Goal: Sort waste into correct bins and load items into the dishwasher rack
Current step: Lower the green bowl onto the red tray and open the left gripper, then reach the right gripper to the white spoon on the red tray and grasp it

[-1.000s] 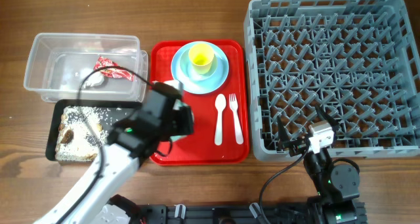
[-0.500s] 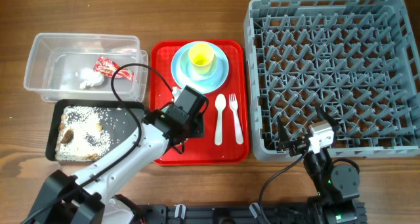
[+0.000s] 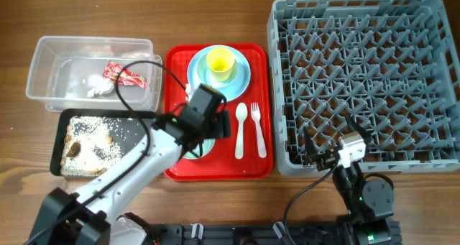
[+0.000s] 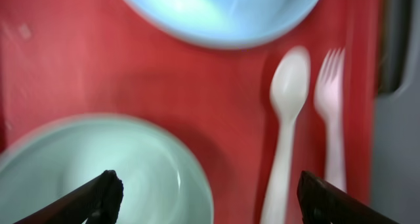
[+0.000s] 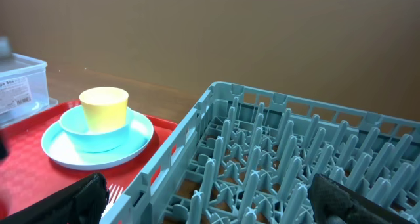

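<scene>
Left hand (image 4: 210, 199) hovers over the pale green bowl (image 4: 85, 161), fingers spread wide and holding nothing.

The bowl sits at the lower left of the left wrist frame, on the red tray (image 4: 131, 73), below the light blue plate (image 4: 216, 10) and left of the white spoon (image 4: 287, 119) and fork (image 4: 331, 112). It looks like light, stiff, smooth plastic, so it is likely slippery. The rim seems the best hold, one finger inside and one outside. The spoon lies near, leaving little room on that side. The dishwasher rack (image 3: 363, 72) fills the right of the wooden surface (image 3: 215, 15), with open pegs throughout. The right hand (image 5: 210, 207) rests by the rack, fingers apart.
</scene>
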You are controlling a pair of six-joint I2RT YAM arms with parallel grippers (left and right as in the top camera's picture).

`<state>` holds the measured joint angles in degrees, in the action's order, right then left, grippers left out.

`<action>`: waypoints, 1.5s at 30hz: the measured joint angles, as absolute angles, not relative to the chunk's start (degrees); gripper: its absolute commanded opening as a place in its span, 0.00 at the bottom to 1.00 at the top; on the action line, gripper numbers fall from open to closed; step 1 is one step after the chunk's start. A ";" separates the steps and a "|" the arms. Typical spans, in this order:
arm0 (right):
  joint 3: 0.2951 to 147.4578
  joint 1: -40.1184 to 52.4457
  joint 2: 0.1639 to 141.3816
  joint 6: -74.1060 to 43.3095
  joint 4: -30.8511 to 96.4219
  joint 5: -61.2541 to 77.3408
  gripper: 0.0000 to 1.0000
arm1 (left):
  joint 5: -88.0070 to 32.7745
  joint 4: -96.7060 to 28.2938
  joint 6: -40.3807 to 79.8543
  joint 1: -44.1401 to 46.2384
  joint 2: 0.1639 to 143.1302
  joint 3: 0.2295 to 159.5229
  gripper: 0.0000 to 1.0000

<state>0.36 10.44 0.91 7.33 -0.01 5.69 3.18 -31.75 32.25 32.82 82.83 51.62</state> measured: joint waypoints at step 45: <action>2.17 10.44 0.91 -0.78 -1.32 5.69 1.00 | 4.91 -33.63 32.05 15.14 75.26 62.00 1.00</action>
<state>2.17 10.44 0.91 -0.78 -1.32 5.69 4.91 -33.63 32.05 15.14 75.26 62.00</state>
